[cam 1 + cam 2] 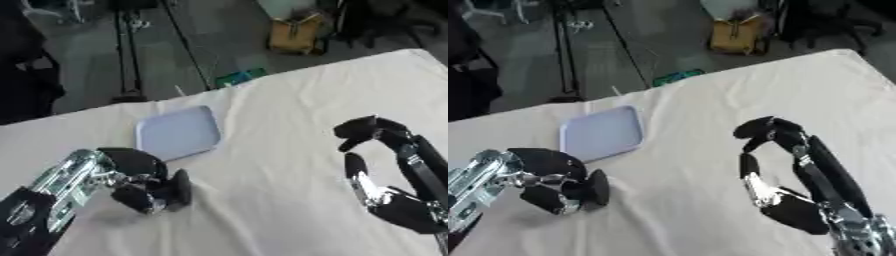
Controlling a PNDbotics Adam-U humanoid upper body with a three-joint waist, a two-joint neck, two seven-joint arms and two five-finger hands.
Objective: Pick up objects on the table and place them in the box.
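- Left eye view: a pale blue, flat square plastic lid or tray [178,133] lies on the cream-clothed counter [289,100], just beyond the left hand [149,187].
- Left hand is curled, holding nothing; right hand [785,165] is relaxed and empty.
- Likely light, stiff and slippery; pinch an edge.

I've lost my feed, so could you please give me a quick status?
Left hand curled, holding nothing visible. Right hand open, above the table. Pale blue tray lies flat, untouched. Nothing in the way.
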